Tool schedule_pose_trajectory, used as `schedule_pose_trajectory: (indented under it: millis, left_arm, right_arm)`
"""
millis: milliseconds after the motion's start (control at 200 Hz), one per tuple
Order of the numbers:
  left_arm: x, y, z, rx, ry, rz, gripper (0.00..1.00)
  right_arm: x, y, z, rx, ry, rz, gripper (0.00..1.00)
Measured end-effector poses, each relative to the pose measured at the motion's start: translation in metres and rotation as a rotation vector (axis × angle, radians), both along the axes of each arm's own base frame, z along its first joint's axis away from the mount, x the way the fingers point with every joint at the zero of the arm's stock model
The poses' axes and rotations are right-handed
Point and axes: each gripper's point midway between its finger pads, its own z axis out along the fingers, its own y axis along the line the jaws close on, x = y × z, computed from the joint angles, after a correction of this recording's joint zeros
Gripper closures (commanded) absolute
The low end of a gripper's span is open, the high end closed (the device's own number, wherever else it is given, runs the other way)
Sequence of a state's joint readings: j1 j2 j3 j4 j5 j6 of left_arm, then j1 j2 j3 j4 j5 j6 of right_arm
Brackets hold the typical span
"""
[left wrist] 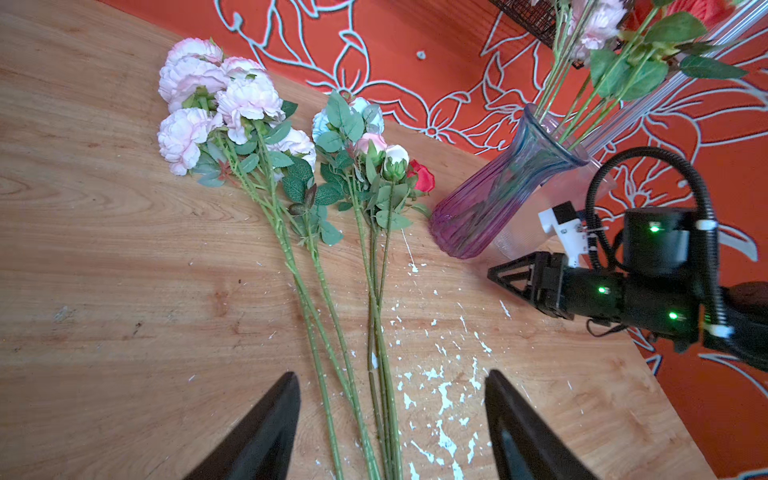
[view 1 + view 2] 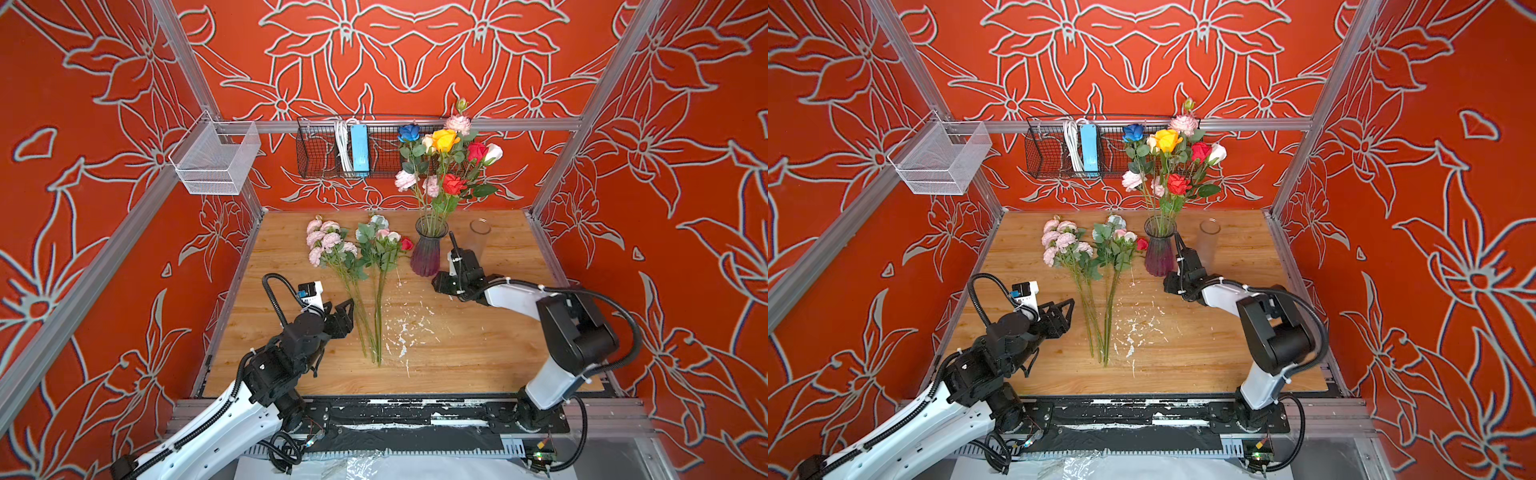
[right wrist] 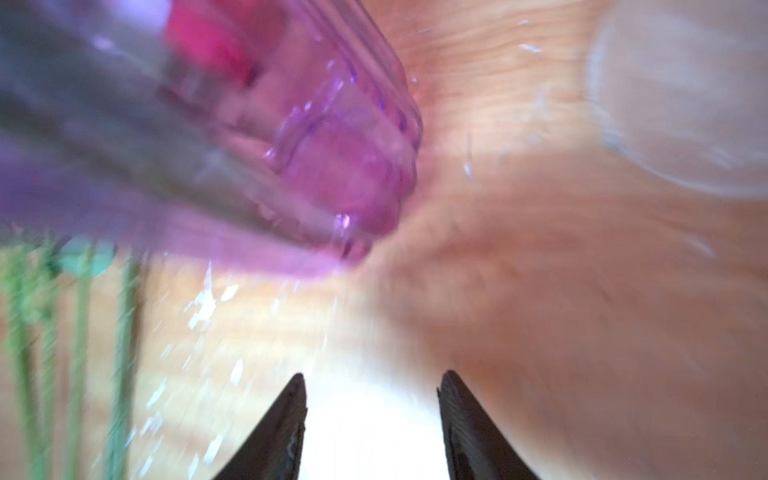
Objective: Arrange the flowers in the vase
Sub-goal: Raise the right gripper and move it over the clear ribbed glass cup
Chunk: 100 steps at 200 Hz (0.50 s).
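While both tools are hanging unclenched over the worktop (image 2: 498,332), clock: 12 is pointing at the back wall in both top views.
Wire basket (image 2: 316,162): hanging on the back wall at 12 o'clock, carrying a blue power strip (image 2: 359,151) and a white cable.
Mesh basket (image 2: 216,160): hanging on the frame at 10 o'clock, off the worktop.
Clear glass (image 2: 478,235): standing upright at 1 o'clock, just beside the right tool and partly hidden behind it.
White flecks (image 2: 403,328): lying scattered near the worktop's middle, at 3 o'clock of the loose stems.
Vase (image 2: 428,253): purple, standing upright at 12 o'clock, holding arranged flowers (image 2: 446,166) in blue, yellow, red, white and pink.
Loose flowers (image 2: 330,243): lying flat in two bunches at 9 o'clock of the vase, blooms pointing to 12 and stems to 6; one red bloom is lying just beside the vase.
Left tool (image 2: 349,316): fingers spread and gripping nothing, hanging just beside the loose stems at their 9 o'clock; in its wrist view the stems are running through the gap between the fingers, and whether it is touching them I cannot tell.
Right tool (image 2: 453,241): fingers apart with nothing between them, hanging between the vase and the clear glass, at 3 o'clock of the vase and just beside it; its wrist view is blurring, so contact I cannot tell.
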<state>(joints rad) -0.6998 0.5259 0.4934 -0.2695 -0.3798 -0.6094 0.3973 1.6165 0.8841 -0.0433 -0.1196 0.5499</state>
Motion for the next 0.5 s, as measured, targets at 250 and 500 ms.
schedule_pose_trajectory:
  millis: [250,500]
  left_arm:
    - [0.009,-0.011,-0.009,0.03,0.02,-0.031,0.29]
    - [0.022,-0.025,-0.019,0.082,0.082,-0.074,0.28]
  right_arm:
    - [-0.031,-0.047,0.159,-0.083,-0.219,-0.129,0.44]
    - [0.009,-0.123,0.244,-0.201,-0.307,-0.352,0.37]
